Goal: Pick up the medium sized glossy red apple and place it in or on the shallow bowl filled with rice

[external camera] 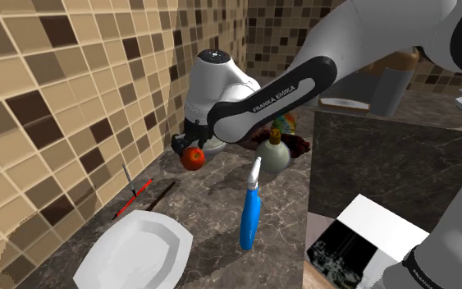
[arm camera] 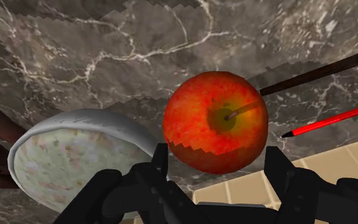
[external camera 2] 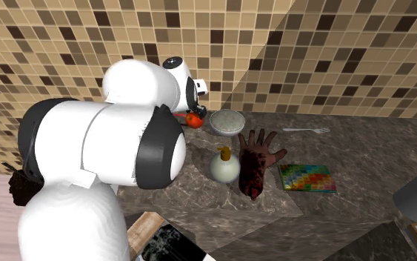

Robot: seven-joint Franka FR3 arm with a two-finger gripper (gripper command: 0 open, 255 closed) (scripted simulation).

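I see the fingers (arm camera: pixel 159 167) clamped on the apple (arm camera: pixel 214 121), holding it over the bench (arm camera: pixel 107 57), just beside the bowl (arm camera: pixel 88 118) of rice.

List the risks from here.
1. The gripper clasps the apple by its fingertips alone, so the round fruit may slip out.
2. The bowl is shallow and full of rice; a dropped apple may roll off.
3. The cream bottle stands near the bowl and might be bumped.
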